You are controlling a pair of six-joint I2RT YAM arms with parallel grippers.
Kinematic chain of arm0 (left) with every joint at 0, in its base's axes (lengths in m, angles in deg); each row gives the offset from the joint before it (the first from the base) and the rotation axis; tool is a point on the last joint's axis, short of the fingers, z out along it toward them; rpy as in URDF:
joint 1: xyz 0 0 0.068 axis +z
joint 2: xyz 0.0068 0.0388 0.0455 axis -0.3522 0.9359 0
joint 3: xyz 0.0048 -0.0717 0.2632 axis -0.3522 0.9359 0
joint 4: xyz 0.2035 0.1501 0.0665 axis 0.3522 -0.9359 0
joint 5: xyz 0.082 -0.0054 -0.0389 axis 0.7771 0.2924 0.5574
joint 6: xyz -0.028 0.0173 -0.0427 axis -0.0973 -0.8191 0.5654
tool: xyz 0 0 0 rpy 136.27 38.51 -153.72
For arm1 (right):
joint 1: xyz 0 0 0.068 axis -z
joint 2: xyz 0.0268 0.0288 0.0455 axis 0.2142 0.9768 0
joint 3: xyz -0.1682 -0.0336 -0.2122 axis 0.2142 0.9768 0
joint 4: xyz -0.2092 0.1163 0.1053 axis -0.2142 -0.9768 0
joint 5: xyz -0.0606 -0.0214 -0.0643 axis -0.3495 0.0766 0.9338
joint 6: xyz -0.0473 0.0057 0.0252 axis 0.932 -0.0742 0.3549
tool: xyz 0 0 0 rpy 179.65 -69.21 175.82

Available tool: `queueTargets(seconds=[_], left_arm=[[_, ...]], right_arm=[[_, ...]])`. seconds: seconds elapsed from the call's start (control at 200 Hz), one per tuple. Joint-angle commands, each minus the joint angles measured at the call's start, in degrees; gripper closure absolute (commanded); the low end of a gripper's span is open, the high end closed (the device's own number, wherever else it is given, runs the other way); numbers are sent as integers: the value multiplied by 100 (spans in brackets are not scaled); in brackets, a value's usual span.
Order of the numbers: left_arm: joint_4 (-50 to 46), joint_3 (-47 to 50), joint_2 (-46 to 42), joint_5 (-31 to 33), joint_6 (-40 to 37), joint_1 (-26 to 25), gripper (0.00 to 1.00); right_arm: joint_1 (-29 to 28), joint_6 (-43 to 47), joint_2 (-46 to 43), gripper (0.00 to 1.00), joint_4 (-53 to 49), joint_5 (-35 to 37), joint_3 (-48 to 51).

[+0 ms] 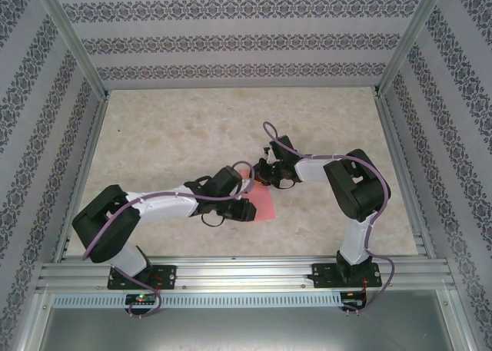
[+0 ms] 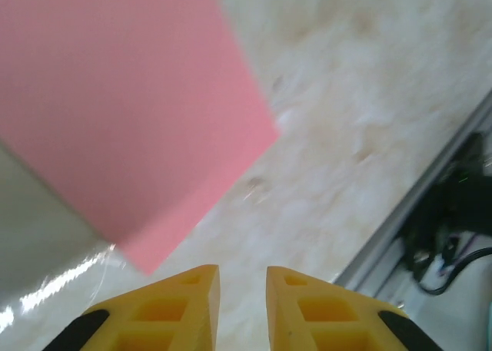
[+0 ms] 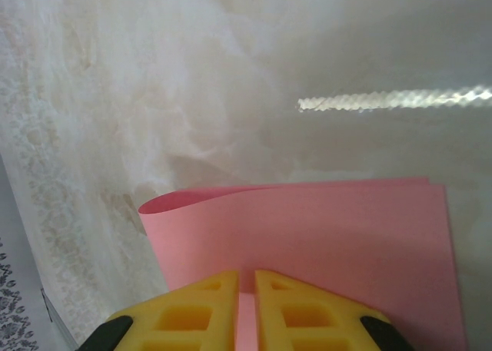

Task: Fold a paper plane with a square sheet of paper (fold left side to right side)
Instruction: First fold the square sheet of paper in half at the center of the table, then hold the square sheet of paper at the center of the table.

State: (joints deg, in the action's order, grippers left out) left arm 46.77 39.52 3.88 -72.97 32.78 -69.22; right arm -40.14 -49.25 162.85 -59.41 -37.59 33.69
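A thin salmon-pink square sheet of paper [image 1: 265,202] sits mid-tabletop [image 1: 177,120] between the two arms, doubled over. The right tool [image 3: 247,278] is closed almost fully, pinching the sheet. The left tool [image 2: 242,278] is narrowly parted and empty, just beside it. The bend is a soft, uncreased loop, so lining up the free edges before pressing seems wise. Seen from above, the long axis runs diagonally, far-left to near-right.

Square sheet of paper [image 3: 323,243] matt, smooth; table [image 1: 192,128] glossy.
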Motion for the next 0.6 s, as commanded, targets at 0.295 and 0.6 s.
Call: queueTargets(seconds=[0.295,0.6], left_arm=[[684,-383,793,-215,71,346,76],[1171,-15,1294,-124,319,345,77]], right_arm=[[-44,203,266,85,-377,392,8],[-38,178,176,84,-401,321,-103]])
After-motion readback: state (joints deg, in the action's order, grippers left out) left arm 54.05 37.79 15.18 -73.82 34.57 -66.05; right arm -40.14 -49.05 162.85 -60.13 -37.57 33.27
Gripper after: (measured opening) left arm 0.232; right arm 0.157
